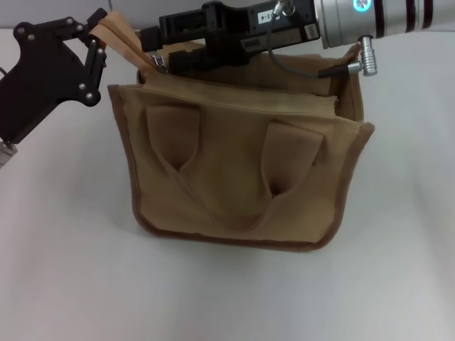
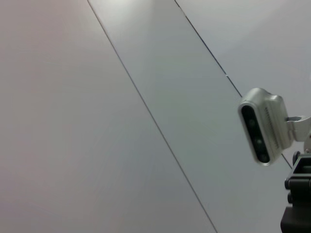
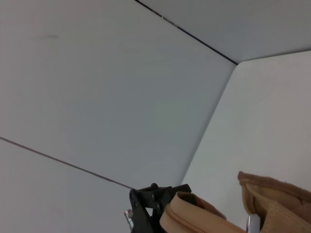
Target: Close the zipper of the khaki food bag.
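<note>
Head view: khaki food bag (image 1: pixel 242 177) upright on the white bench (image 1: pixel 64 270), broad side facing the camera, two loop handles hanging down its front, brown piping along the edges. Left hand (image 1: pixel 99 39) at the bag's upper left corner, black fingers closed around the tan end strap (image 1: pixel 124 42), strap drawn up and away from the bag. Right hand (image 1: pixel 160 60) reaching across the bag's top from the right, silver forearm and black body lying over the top panel, fingertips at the left end of the zipper (image 1: pixel 242 106). Small silver pull tab (image 1: pixel 159 65) just at those fingertips, not pinched between them, the fingers still open. Zip line running along the top panel, mostly hidden under the right arm.

Left wrist view: pale wall panels with thin dark seams, a silver camera housing (image 2: pixel 262 126) at one side, a piece of black hardware at the corner. No bag, no fingers.

Right wrist view: grey wall and white bench (image 3: pixel 272 116), a bit of tan bag fabric (image 3: pixel 277 199) with zip teeth, black linkage of the left hand (image 3: pixel 150 204) beside it.
</note>
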### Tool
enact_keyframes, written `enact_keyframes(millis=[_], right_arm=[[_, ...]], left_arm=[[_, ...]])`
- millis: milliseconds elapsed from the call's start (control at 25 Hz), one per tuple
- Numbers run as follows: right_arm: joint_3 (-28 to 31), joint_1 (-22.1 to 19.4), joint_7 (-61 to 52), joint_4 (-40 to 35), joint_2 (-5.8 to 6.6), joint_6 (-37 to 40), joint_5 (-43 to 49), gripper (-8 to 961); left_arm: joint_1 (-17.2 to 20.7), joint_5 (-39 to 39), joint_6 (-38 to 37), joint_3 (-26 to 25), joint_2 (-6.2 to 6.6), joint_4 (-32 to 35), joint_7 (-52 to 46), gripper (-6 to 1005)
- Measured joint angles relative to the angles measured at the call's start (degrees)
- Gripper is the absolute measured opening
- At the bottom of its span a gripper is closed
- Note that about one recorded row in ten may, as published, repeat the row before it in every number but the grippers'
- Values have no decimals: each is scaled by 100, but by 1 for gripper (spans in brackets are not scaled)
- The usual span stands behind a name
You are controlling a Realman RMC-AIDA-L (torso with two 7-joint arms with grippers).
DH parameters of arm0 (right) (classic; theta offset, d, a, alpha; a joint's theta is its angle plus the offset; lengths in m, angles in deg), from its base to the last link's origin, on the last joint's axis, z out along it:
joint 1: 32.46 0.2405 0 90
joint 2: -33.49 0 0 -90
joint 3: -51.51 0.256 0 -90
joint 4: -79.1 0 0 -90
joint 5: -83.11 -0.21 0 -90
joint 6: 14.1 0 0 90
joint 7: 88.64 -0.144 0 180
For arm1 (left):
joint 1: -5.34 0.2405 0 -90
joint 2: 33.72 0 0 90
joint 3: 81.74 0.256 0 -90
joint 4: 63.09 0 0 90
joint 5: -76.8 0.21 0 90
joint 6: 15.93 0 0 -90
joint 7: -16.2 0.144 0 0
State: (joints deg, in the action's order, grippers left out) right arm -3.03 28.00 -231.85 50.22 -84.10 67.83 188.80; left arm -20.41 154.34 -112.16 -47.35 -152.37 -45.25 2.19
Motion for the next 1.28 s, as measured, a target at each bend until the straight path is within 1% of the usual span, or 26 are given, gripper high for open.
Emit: enact_keyframes(millis=[200, 400, 640, 880, 1280], right_arm=[[-6, -100, 92, -57, 0, 41, -177, 773], [-24, -112, 190, -23, -3, 51, -243, 773], [8, -213, 246, -3, -50, 39, -294, 773], [2, -242, 286, 5, -65, 58, -442, 773], [-1, -319, 312, 14, -125, 50, -695, 773]], left_arm=[[22, -6, -105, 5, 5, 35, -78, 17], [-46, 34, -147, 10, -4, 166, -310, 17], [-92, 35, -229, 9, -16, 167, -323, 17], [-183, 36, -322, 23, -9, 191, -335, 17], [-140, 39, -288, 63, -9, 186, -338, 17]])
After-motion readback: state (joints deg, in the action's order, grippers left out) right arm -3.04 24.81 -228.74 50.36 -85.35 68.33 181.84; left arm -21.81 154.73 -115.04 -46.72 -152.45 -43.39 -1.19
